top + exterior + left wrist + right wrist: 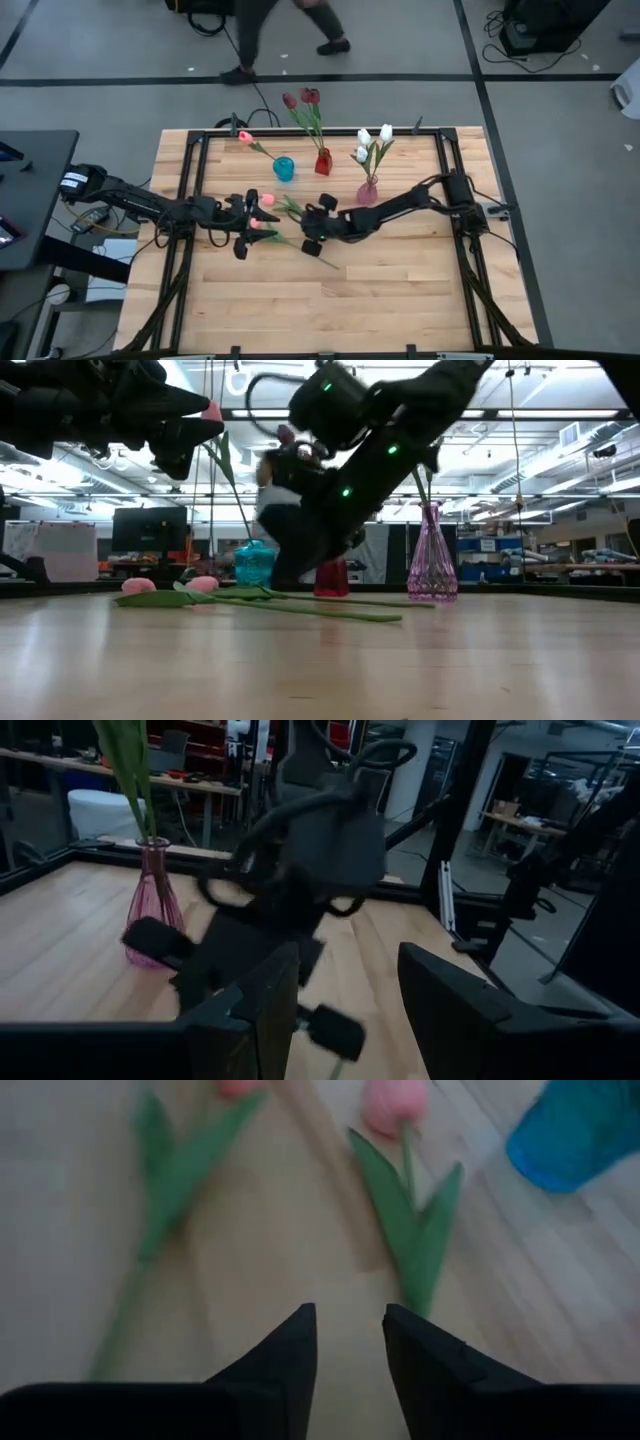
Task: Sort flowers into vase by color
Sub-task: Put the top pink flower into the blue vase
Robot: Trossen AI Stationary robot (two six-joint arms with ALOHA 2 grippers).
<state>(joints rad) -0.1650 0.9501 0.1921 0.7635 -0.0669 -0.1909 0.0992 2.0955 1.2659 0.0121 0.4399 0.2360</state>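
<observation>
Two pink tulips lie flat, stems seemingly toward right tool.

The high view looks straight down on the whole bench and the floor beyond its far edge. The low view sits at bench-top height, looking level across the wood to the three vases; the pink vase also shows from above. The left wrist view faces across the bench toward that pink vase and the other arm. The right wrist view looks down, close on two pink tulips.
</observation>
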